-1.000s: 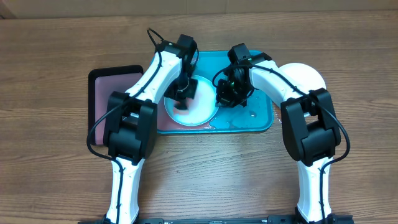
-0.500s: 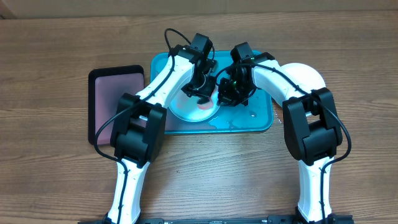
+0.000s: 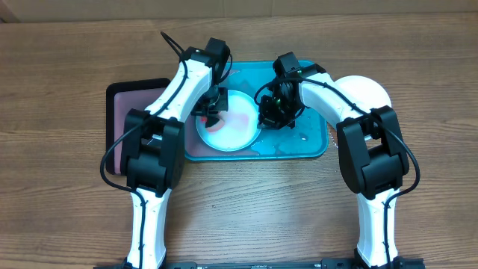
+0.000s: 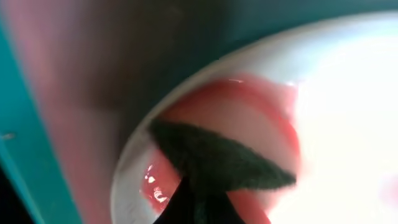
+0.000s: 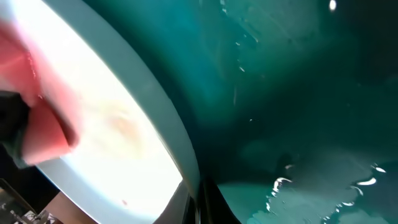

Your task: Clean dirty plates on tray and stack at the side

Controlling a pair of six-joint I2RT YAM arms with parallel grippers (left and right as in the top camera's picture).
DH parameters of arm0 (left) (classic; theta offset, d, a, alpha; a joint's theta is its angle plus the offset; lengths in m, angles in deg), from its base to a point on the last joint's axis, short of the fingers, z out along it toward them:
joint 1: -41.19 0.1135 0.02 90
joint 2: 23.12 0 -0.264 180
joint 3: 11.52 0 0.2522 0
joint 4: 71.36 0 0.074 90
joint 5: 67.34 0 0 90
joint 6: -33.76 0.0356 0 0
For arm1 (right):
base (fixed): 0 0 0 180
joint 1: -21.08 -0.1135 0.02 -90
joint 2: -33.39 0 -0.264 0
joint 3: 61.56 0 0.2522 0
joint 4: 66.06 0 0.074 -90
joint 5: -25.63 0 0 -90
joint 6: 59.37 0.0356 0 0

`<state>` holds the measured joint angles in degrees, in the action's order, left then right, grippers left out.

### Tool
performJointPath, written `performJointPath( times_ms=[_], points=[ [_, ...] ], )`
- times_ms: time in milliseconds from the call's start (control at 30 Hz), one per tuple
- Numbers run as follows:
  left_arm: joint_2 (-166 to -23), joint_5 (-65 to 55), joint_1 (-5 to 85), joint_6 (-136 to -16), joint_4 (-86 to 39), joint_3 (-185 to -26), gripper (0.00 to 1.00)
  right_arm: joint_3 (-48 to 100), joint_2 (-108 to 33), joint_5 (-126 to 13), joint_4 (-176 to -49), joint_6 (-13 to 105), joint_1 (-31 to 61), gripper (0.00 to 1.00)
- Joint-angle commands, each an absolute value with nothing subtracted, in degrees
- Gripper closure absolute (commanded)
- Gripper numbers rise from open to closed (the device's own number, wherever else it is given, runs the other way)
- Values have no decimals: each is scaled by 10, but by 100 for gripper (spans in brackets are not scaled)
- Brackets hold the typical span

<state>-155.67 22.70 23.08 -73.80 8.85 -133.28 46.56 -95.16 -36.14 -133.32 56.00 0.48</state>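
The desk [image 3: 60, 209] is brown wood with long dark lines running across it, the light is soft and even, and a paler strip [image 3: 373, 6] runs along the far edge.

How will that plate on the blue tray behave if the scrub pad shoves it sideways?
Probably slides readily: the tray under the plate glistens with wet streaks. It looks thin and light, so the pad could skate it unless the right gripper at its rim holds. Pressing near the raised rim might tip it.
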Motion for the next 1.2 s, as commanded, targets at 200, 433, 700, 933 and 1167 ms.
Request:
performJointPath(
  times_ms=[200,433,700,933,1167],
  points=[
    [-1569,-29,206,-526,83,-1326,96,463,-954,-364,-1330,559,10,96],
    [-1569,-2,213,-605,-11,-1326,96,463,-954,-364,-1330,559,10,96],
    [-1569,381,213,-831,25,-1327,96,463,-954,-366,-1333,558,10,96],
    [-1569,392,212,-812,115,-1327,96,463,-954,-379,-1339,559,10,96],
    [-1569,-7,212,-470,145,-1327,96,463,-954,-379,-1339,559,10,96]
  ],
)
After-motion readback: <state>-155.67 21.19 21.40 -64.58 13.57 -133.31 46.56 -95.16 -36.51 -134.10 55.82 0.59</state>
